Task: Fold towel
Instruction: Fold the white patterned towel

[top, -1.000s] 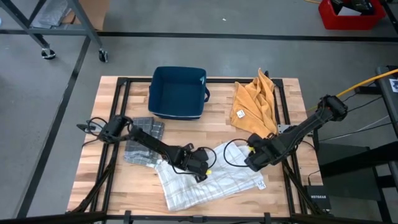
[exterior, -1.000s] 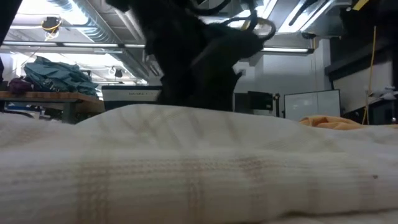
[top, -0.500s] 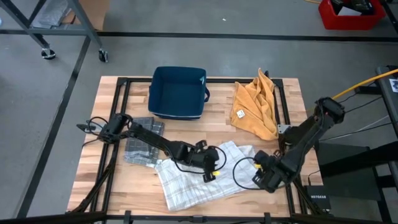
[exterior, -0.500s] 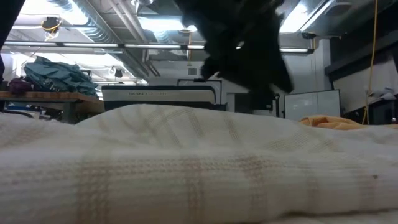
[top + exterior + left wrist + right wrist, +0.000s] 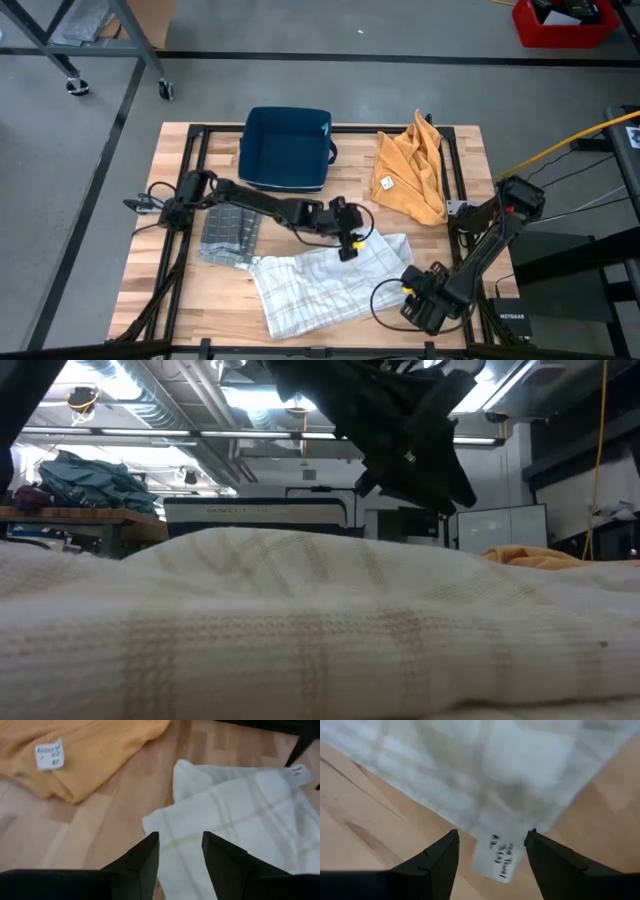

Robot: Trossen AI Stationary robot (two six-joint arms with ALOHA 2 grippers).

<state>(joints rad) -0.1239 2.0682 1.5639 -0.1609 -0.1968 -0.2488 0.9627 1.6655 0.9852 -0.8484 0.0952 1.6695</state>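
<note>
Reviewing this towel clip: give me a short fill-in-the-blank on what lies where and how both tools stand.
1. The white plaid towel lies on the table in front of the ____ bin.
2. The crumpled cloth to the right of the bin is ____ in colour.
3. The left tool, above the white towel's far edge, is ____ and holds nothing.
4. The right tool, open too, is at the corner of the towel that bears a small white ____.

Missing words: blue; orange; open; tag
</note>
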